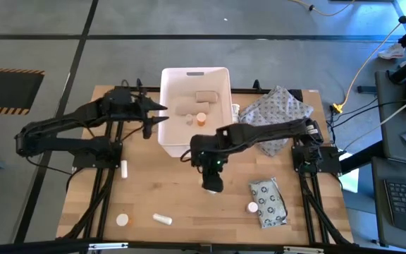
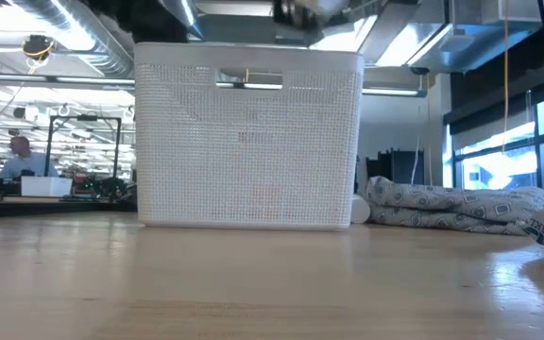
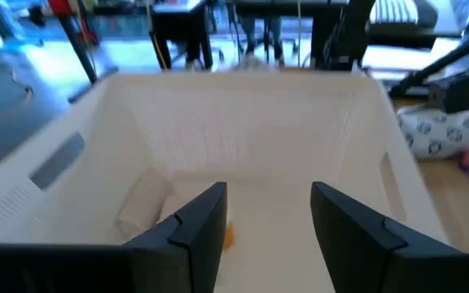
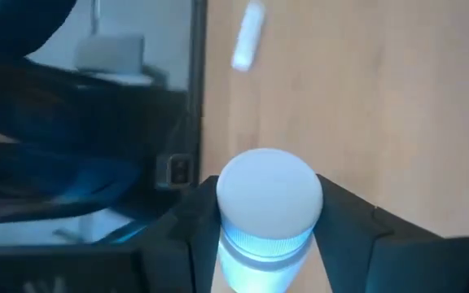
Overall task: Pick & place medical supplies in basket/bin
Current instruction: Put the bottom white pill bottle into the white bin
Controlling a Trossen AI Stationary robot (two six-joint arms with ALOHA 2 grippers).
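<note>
Your right gripper (image 4: pixel 267 236) is clamped on a white-capped bottle (image 4: pixel 267 199), carried above the table just in front of the tub (image 1: pixel 168 106), probably for dropping in. Your left gripper (image 3: pixel 267 228) waits half open and empty over the tub's side. Only the right wrist view shows that grip; overhead shows bottles inside

the right gripper (image 1: pixel 212 182) was extended to mid-table, fingers closed on a white-capped bottle (image 4: pixel 269 213). the left gripper (image 1: pixel 162 113) hovered with fingers parted, empty.
</note>
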